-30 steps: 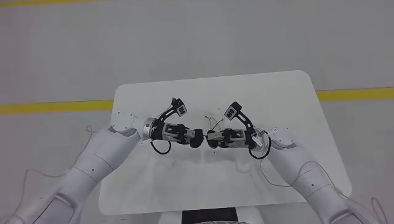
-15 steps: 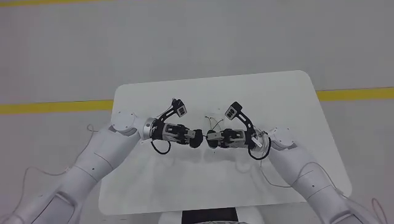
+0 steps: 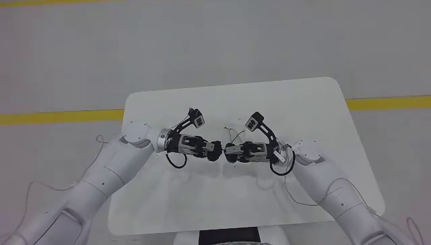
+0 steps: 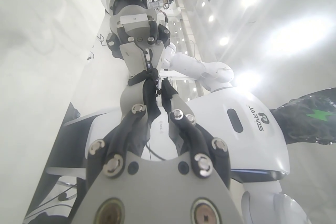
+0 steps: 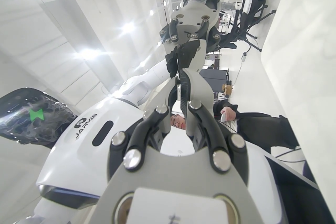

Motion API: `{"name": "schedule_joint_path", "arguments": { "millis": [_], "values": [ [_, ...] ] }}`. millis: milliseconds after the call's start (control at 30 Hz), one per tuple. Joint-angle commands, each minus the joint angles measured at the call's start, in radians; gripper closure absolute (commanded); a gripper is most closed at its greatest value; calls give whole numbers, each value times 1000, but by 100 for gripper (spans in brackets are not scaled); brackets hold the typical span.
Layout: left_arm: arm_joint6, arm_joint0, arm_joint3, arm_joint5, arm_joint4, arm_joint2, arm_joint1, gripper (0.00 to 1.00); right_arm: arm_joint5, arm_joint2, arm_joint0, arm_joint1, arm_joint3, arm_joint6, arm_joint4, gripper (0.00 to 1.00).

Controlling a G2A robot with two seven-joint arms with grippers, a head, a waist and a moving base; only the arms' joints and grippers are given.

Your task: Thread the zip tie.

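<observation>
Left end effector: grip cannot be told | right end effector: clenched on zip tie

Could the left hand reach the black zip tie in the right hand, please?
Likely yes: the left hand faces the right hand tip to tip, and the ribbed black plastic zip tie lies between them, unobstructed.

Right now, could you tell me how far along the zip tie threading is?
Done: the right gripper is shut on the zip tie, held over the table. In hand: it meets the left gripper tip to tip. To do: I can't see the tie passed through its own head, so threading probably remains.
</observation>
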Motion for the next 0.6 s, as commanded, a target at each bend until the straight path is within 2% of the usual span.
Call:
{"name": "schedule_joint_path", "arguments": {
  "millis": [0,300,433,567],
  "values": [
    [0,-1,2,2,1,0,-1,92,-1,-1,0,0,-1,0,-1,100],
    [0,-4,8,5,4,2,-5,94,-6,-5,0,-1,-5,-5,-5,100],
    [0,-5,11,4,4,1,-7,90,-9,-5,-1,-1,-8,-7,-6,100],
    [0,-6,12,5,7,1,-9,91,-11,-4,-4,0,-12,-8,-7,100]
  ]
}}
